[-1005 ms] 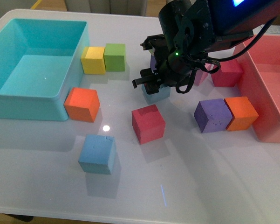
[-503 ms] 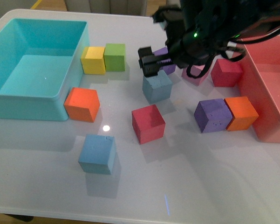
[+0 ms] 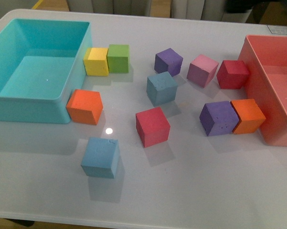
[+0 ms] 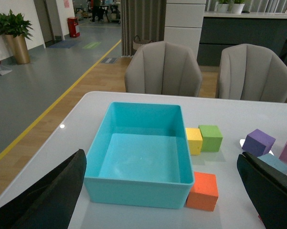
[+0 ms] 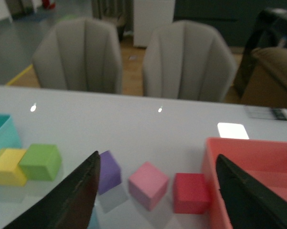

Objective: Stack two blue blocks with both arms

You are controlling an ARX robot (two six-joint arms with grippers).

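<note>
Far left first: the left claw (image 4: 161, 160) hangs above the table (image 3: 205, 181) with its two black fingers (image 4: 52, 191) spread wide and nothing between them. Below it sits the turquoise bin (image 3: 26, 102). Tucked by the bin's right wall are the yellow cube (image 3: 96, 61) and the green cube (image 3: 118, 58), side by side and touching. Just off the bin's near corner, there's the orange cube (image 3: 84, 106).

Now the first target: the front blue block (image 3: 100, 157) sits alone near the table's front edge, flat on the surface, nothing on top of it. Moving across, the red cube (image 3: 153, 126) lies turned at an angle. Beyond it is the middle blue block (image 3: 161, 88), also flat on the table, bare on top and well apart from its partner. No stack here!

Just behind that one sits the back purple cube (image 3: 168, 61), then the pink cube (image 3: 202, 70) and the dark red cube (image 3: 233, 74) in a loose row. Nearer the front, the second purple cube (image 3: 218, 118) presses against the right orange cube (image 3: 248, 115), which is just beside the pink-red bin (image 3: 272, 136).

And on the right, in a soft, blurry wrist picture, the right claw (image 5: 157, 160) hovers high, fingers parted wide, gripping nothing.
</note>
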